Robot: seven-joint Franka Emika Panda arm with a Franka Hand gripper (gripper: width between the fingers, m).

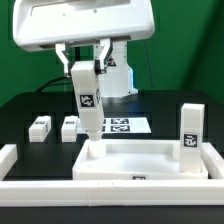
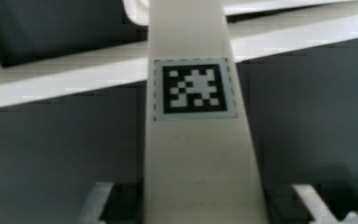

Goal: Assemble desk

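Fingers [image 1: 103,55] grip a leg [image 1: 84,98] upright at one desk top [image 1: 140,168] corner

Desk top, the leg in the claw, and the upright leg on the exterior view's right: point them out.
desk top [image 1: 135,154]: exterior view, bare inner floor of the tray.
held leg [image 1: 86,100]: exterior view, on its square tag.
upright leg [image 1: 190,140]: exterior view, on its tag.

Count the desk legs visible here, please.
4 legs. One leg upright in the hand, at the desk top's corner; two lying legs on the exterior view's left; one standing leg on its right. None seems hidden.
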